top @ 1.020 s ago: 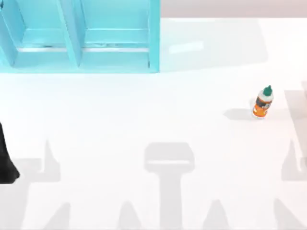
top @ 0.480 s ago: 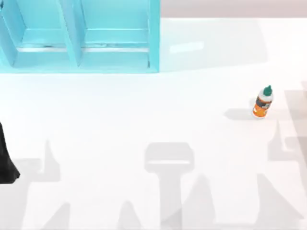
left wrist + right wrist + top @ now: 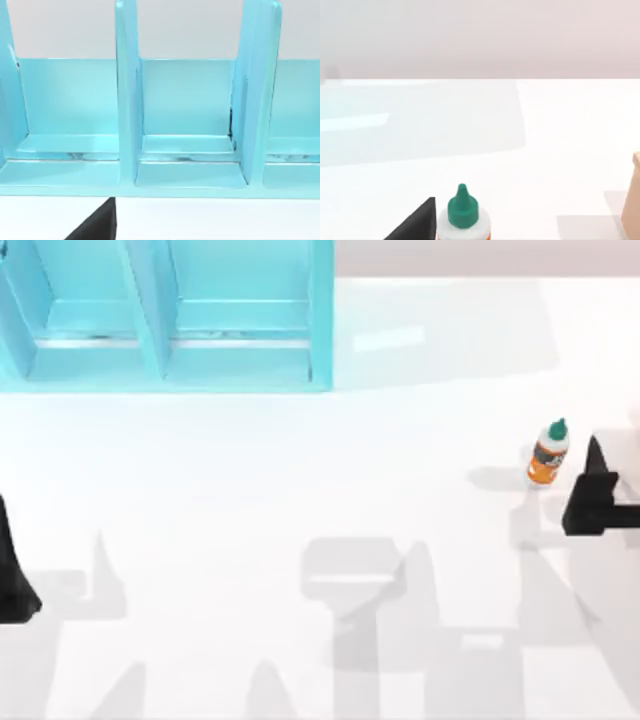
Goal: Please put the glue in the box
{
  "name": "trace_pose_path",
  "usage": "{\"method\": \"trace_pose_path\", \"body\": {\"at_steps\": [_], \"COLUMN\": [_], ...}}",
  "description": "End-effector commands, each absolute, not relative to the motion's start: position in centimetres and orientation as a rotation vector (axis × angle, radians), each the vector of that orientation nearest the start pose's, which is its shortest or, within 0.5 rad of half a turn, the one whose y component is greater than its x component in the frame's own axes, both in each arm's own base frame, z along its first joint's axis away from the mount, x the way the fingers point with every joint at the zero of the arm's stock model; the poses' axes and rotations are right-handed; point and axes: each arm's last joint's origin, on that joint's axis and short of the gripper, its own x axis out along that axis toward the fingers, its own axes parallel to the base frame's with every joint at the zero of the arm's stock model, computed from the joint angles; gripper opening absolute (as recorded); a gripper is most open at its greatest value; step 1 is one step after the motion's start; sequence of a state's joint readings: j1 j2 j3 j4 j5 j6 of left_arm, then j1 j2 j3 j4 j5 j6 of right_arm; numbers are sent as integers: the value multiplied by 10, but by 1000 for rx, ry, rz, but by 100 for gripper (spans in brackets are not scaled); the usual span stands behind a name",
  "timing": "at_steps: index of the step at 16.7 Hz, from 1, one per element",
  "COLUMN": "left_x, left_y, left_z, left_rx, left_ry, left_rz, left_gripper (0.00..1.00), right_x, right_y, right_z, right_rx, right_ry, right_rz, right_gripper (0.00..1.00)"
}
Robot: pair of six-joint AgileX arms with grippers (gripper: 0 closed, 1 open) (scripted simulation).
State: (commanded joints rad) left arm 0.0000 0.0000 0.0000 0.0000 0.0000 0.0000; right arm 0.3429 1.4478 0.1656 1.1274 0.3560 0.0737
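The glue (image 3: 548, 453) is a small upright bottle with a teal pointed cap and an orange label, standing at the table's right side. My right gripper (image 3: 598, 490) reaches in from the right edge and sits just right of and in front of the bottle, open and not touching it. In the right wrist view one black finger (image 3: 417, 224) stands close beside the glue (image 3: 463, 212). The box (image 3: 165, 375) is teal with upright dividers, at the back left; its compartments (image 3: 127, 100) face the left wrist camera. My left gripper (image 3: 12, 570) is parked at the left edge, open.
A tan object (image 3: 633, 200) stands at the table's far right, beyond the glue. Wide white tabletop (image 3: 320, 490) lies between the glue and the box. Grey arm shadows fall across the front of the table.
My right gripper has come into the top view from the right edge and now sits next to the glue. The glue and my left arm have not moved.
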Motion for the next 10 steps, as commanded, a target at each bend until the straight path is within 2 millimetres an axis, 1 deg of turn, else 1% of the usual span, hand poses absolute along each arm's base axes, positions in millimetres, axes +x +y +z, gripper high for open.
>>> {"method": "trace_pose_path", "body": {"at_steps": [4,7,10], "left_x": [106,106,106], "left_y": [-1,-1,-1], "left_z": [160,160,160], "left_rx": [0,0,0], "left_ry": [0,0,0], "left_rz": [0,0,0], "left_gripper": [100,100,100], "right_x": [218,218,214], "right_y": [84,96,103], "right_z": [91,65,47], "right_rx": [-3,-11,-16], "right_ry": [171,187,197], "right_rz": [-9,-11,-12], "right_gripper": [100,100,100]}}
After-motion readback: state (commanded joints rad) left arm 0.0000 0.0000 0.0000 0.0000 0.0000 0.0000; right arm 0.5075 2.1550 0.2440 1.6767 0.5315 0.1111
